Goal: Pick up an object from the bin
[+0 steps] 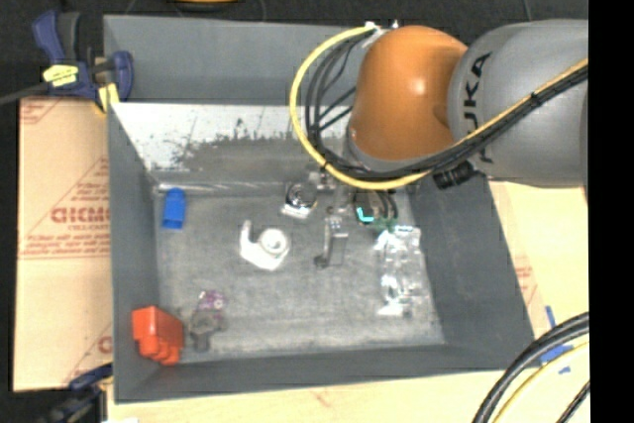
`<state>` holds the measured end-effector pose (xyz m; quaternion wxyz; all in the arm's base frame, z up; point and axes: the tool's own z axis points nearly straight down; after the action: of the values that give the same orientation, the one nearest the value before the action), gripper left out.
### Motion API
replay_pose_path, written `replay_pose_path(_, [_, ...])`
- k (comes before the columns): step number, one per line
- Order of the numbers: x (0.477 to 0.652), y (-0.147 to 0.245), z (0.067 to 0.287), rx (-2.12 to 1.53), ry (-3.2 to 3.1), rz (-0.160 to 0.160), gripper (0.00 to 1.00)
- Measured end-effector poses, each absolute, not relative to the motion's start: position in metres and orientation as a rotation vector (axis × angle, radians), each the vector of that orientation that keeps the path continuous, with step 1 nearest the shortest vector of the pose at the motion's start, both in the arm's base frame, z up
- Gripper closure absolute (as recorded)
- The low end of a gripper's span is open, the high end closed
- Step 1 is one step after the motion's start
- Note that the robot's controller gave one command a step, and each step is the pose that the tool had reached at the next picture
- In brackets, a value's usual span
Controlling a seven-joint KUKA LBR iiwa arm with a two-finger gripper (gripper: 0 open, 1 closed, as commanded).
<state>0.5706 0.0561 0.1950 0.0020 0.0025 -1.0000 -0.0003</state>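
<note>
Camera view: gripper [332, 238] sits low over the bin [468, 248] floor, between a white tape-roll piece [264, 247] and a clear plastic wrapper [398, 270]. Released or clenched: cannot tell.

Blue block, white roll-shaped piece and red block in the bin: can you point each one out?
blue block [173, 209], camera view, middle of its top face
white roll-shaped piece [265, 247], camera view, its round middle
red block [156, 330], camera view, its top face

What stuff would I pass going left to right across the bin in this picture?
orange-red block → small purple thing → white roll-shaped thing → crinkly clear plastic piece
</note>
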Motion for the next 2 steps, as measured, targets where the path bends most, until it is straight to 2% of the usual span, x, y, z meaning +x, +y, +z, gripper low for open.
replay_pose_path(1, [0.599,0.123,0.126,0.396,-3.118,-0.002,0.00])
replay_pose_path(2, [0.513,0.150,0.068,0.706,-3.057,-0.001,0.00])
